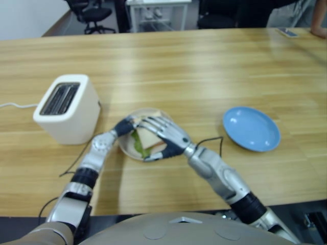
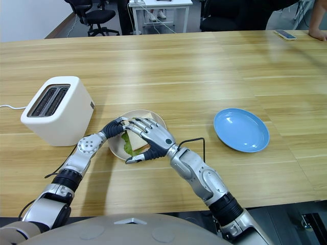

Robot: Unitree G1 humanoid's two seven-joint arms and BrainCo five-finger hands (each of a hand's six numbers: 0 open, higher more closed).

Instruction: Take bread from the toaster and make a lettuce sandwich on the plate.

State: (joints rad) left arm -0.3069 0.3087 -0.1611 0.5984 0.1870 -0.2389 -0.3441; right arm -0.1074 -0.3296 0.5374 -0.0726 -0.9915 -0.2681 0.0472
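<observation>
A white toaster (image 1: 66,108) stands at the left of the wooden table, its two slots dark. To its right lies a cream plate (image 2: 156,118) holding green lettuce (image 2: 126,145) with a bread slice (image 2: 140,140) on top. My right hand (image 2: 153,135) lies over the bread, with fingers open and straight above it and the thumb out past its near edge. My left hand (image 2: 113,127) rests at the plate's left rim, touching the sandwich's far left corner. Much of the bread is hidden under the right hand.
An empty blue plate (image 1: 251,128) sits to the right of the sandwich plate. A thin black cable (image 2: 196,140) loops beside my right wrist. The toaster's white cord (image 1: 13,105) runs off the left edge. A phone (image 2: 285,34) lies at the far right.
</observation>
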